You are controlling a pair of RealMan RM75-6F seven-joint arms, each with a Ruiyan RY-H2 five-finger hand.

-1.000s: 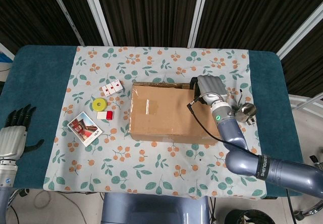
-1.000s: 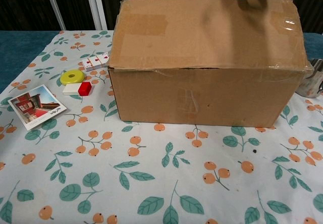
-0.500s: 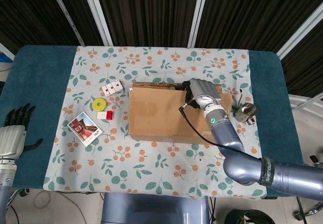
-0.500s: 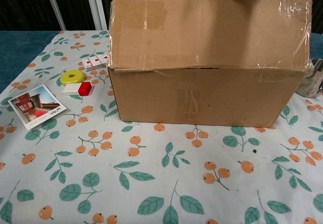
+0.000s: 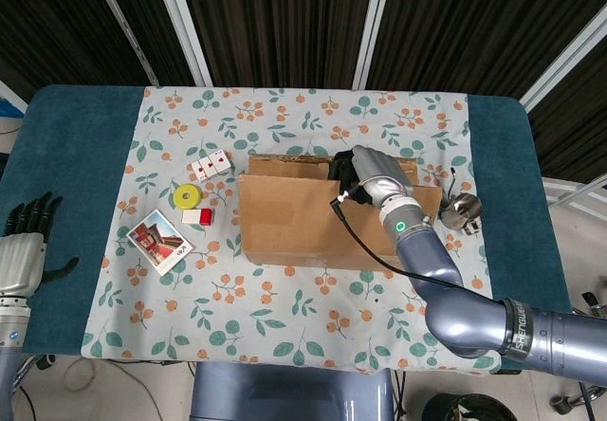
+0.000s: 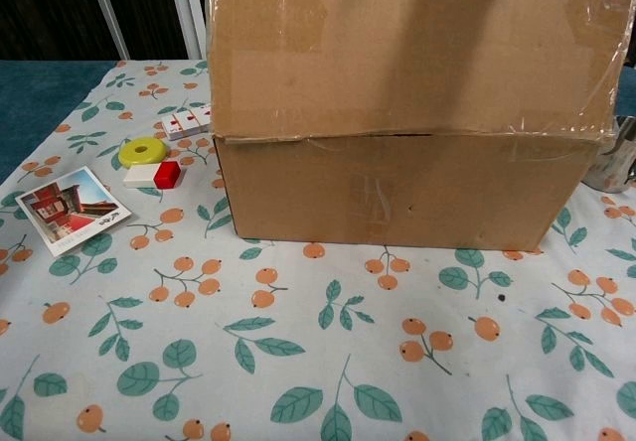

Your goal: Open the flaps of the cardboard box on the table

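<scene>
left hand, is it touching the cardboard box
No, the left hand rests at the table's left edge, far from the cardboard box, with the yellow ring and photo card lying between them.

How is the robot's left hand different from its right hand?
The left hand is low at the table's near left edge, far from the cardboard box; the right hand is up on the box. The left hand holds nothing and its fingers are spread; the right hand touches the raised front flap at its top edge. The right arm reaches across the table; of the left arm little shows. Both hands have dark fingers and grey backs.
</scene>
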